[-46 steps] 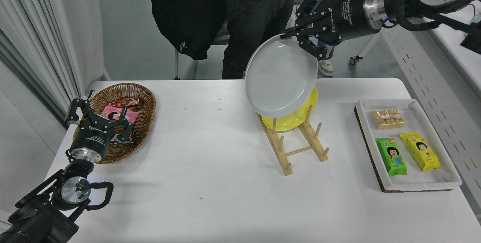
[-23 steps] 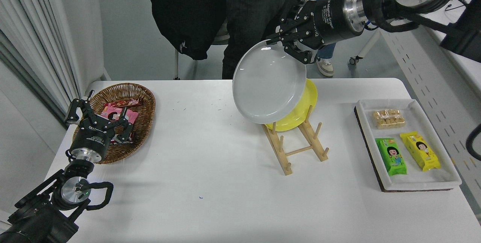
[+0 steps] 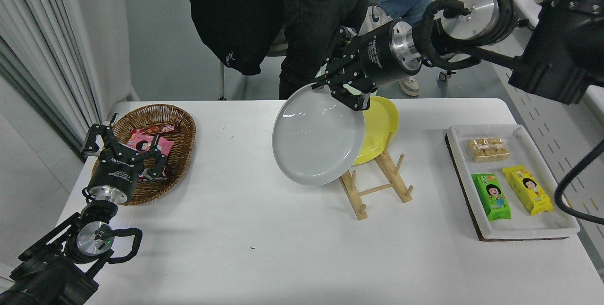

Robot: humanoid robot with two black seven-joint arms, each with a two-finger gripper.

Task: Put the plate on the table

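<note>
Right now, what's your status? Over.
Right gripper shut on grey plate, held tilted above the table. Left gripper open, parked by basket. Wooden rack with yellow plate close behind.

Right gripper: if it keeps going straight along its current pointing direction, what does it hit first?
The right gripper points left and down, shut on the grey plate at its upper rim. Carried on, the plate's lower edge would likely meet the white table left of the wooden rack; depth is unclear.
</note>
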